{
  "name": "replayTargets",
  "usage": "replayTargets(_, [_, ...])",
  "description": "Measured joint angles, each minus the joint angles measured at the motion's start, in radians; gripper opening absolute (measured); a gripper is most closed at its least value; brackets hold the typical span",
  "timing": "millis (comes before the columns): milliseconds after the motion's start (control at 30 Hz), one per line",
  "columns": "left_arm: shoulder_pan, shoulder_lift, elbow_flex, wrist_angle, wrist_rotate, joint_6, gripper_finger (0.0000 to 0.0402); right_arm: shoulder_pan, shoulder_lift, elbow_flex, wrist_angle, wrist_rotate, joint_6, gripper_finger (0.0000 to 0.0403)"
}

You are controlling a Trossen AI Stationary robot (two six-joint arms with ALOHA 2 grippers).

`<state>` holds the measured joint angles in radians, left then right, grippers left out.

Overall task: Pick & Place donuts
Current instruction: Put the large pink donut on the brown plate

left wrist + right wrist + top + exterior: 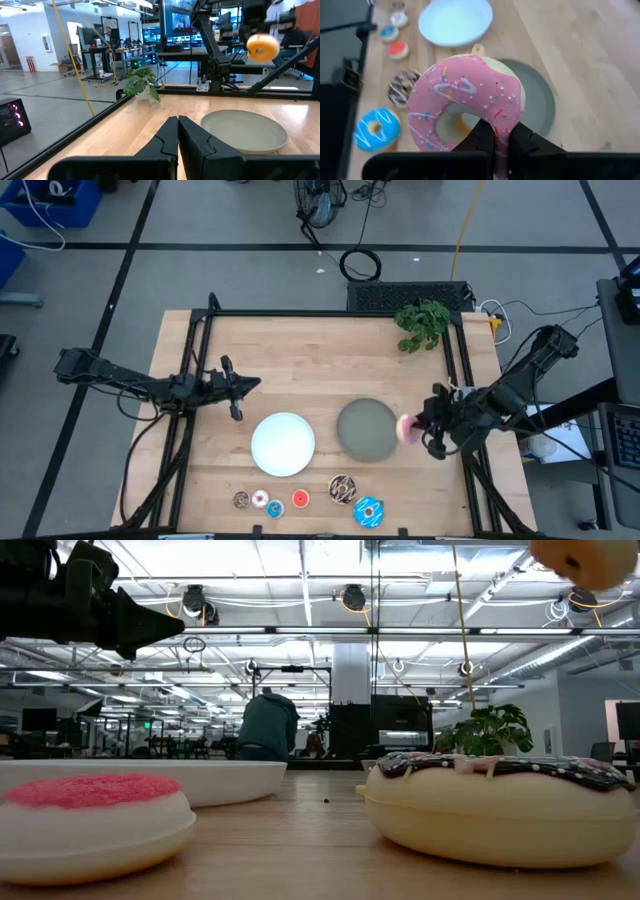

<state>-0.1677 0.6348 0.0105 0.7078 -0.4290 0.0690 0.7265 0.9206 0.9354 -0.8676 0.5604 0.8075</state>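
Pink donut (465,107), frosted and sprinkled, fills the right wrist view, pinched by its rim between the right gripper (501,136) fingers, which are clamped tight on it. From above, the right gripper (428,428) carries it in the air just beside the grey plate (367,430), on the side away from the white plate (283,443); the left wrist view shows it hanging above that grey plate's (245,131) far edge.

Judged from this, the carry step is in hand: one donut is lifted, none is on a plate yet. The next move calls for shifting the donut over the grey plate's middle, lowering it until it nearly touches, then letting the fingers part so it drops flat rather than rolling off on its edge.

Other donuts wait in a row on the table edge side of the grey plate: the chocolate sprinkled donut (343,489), the blue donut (368,511) and the minis (271,501).

Beyond the white plate from the grey plate, the left gripper (237,387) idles, fingers pressed together on nothing.
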Motion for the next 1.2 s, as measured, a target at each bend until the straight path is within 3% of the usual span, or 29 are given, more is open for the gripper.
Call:
replayTargets(167, [0.0,0.0,0.0,0.0,0.0,-0.004,0.0017,0.003,-0.102,-0.175,0.154,0.089,0.005,0.0009])
replayTargets(433, [0.0,0.0,0.0,-0.001,0.0,-0.001,0.0017,-0.025,-0.223,-0.374,0.377,-0.067,-0.018,0.0009])
replayTargets(700, [0.0,0.0,0.0,-0.001,-0.032,0.0,0.0017,-0.061,-0.234,-0.413,0.456,-0.064,-0.012,0.0009])
replayTargets(833, [0.0,0.0,0.0,-0.001,-0.081,-0.004,0.0017,-0.133,-0.179,-0.411,0.679,-0.128,-0.136,0.0009])
replayTargets(933, [0.0,0.0,0.0,-0.001,-0.097,-0.003,0.0017,-0.212,-0.1,-0.356,0.739,-0.191,-0.212,0.0009])
replayTargets(1200, [0.0,0.0,0.0,-0.001,-0.098,0.004,0.0017,-0.394,0.206,-0.084,0.477,-0.361,-0.233,0.0009])
